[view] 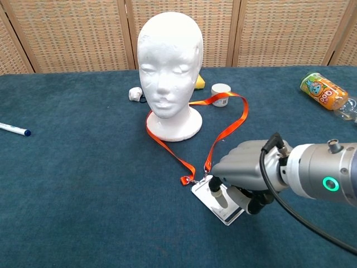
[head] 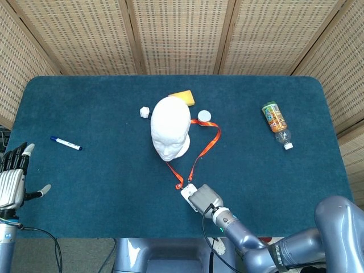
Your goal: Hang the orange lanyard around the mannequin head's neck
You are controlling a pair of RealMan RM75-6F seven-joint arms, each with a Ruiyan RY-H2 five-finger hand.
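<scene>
Right hand [view: 245,173] rests curled on lanyard's badge [view: 220,205], grip unclear; left hand [head: 14,176] open, empty.

This looks like a robot test lab rather than a home or shop. A counter [head: 85,108] covered in dark teal cloth stands before woven cane screens [head: 182,34] that close off the background. On it lies an odd mix of props: a foam head [view: 169,72], a marker [head: 66,143], a bottle [head: 277,123], a sponge [head: 183,97]. Cables [head: 45,239] hang below the counter's edge.
</scene>
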